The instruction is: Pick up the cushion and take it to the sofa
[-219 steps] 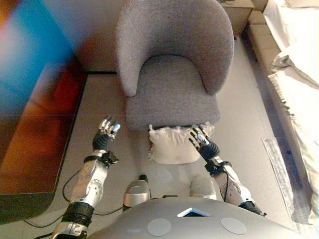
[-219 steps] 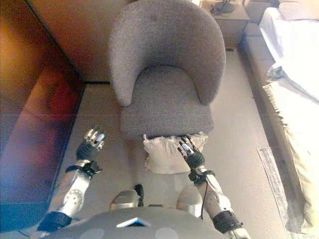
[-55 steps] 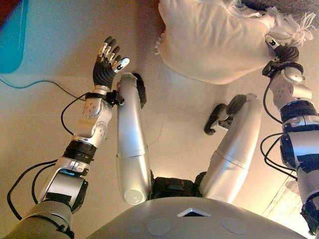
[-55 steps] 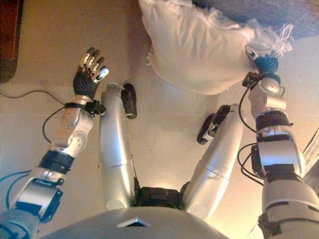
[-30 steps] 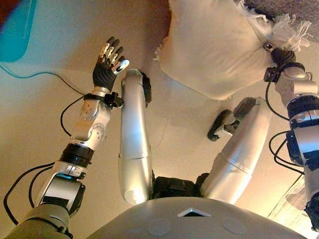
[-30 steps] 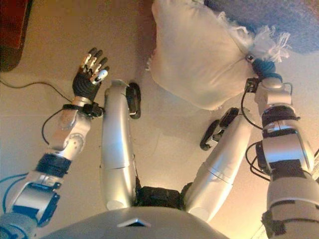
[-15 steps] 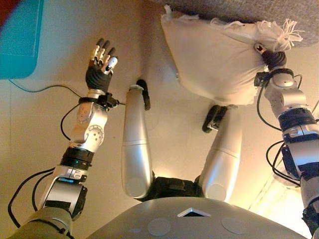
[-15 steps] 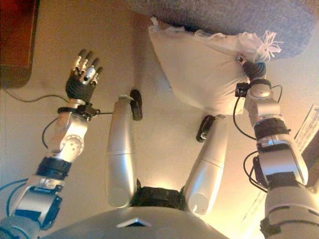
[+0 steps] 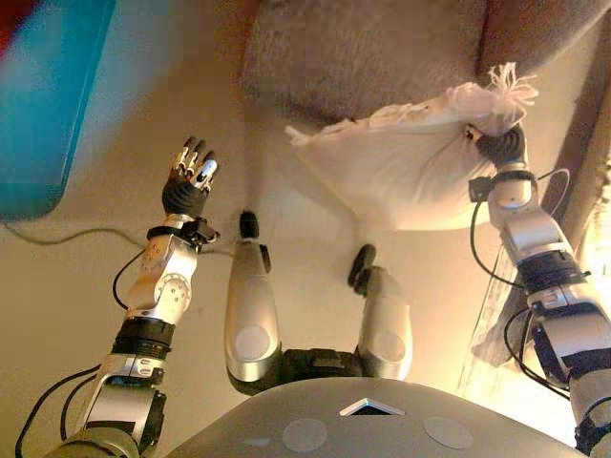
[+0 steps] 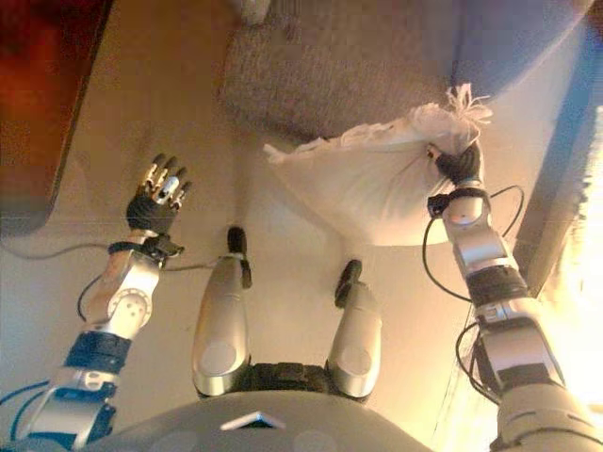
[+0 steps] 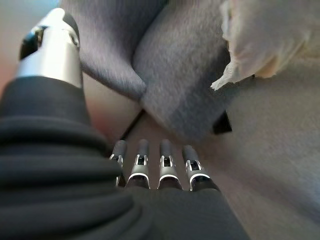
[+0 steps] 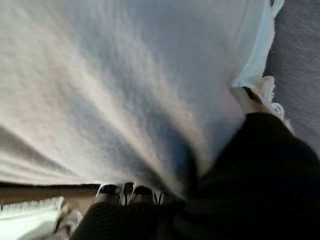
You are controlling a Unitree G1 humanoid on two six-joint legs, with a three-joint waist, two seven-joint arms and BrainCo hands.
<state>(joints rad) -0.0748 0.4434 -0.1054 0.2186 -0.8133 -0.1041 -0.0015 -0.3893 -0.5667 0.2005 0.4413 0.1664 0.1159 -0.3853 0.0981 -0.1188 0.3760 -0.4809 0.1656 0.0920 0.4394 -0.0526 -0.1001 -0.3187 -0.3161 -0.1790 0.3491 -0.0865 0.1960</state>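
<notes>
A white fringed cushion hangs off the floor in front of the grey armchair. My right hand is shut on the cushion's right corner, just under its tassels. In the right wrist view the cushion fills nearly everything past the hand's dark cover. My left hand is raised at the left, open and empty, well apart from the cushion. The left wrist view shows its fingers straight, pointing towards the armchair, with the cushion's corner beyond.
A dark reddish cabinet stands along the left side. A pale draped edge runs down the right side. Beige floor lies between the cabinet and the armchair.
The camera has tilted down, taking most of the armchair's back out of view. My right hand has lifted the cushion higher off the floor. The left hand stays raised and open.
</notes>
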